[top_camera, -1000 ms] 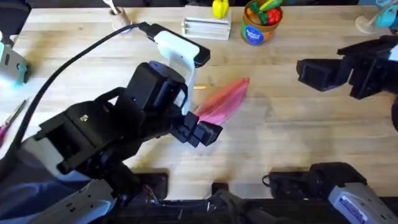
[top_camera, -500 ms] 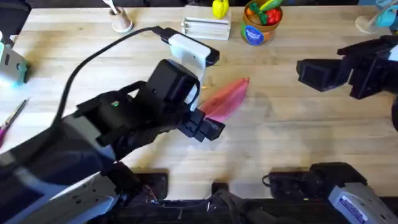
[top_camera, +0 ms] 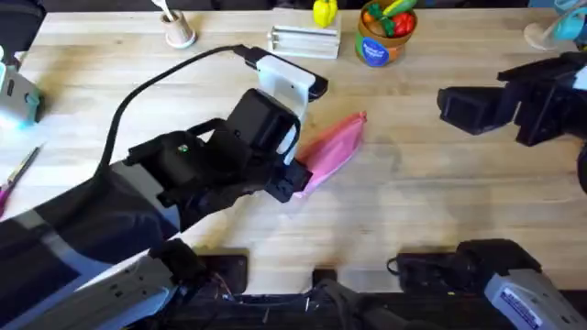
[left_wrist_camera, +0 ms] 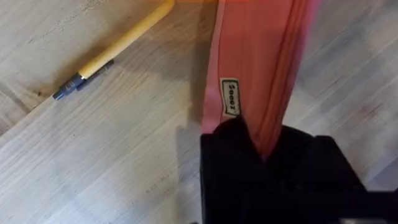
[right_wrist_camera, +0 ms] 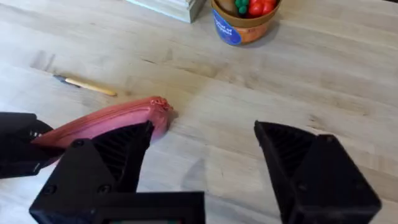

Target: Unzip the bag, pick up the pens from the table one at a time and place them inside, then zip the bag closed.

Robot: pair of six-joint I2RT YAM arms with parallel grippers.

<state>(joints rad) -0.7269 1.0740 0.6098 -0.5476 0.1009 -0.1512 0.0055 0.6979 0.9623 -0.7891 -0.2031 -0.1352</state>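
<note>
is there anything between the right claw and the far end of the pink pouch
Nothing visible. Bare table lies between the open right claw and the pouch tip; the pen lies beyond it, and the left claw holds the other end.

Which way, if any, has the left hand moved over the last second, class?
Yes. The left hand has moved down toward the table, onto the near end of the pink bag.

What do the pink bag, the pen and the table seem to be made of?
The pink bag looks like soft matte fabric: it has a sewn-on label and folds along its length. The pen seems plastic, with a smooth yellow barrel and a dark tip. The table looks like light wood, with visible grain and plank seams.
</note>
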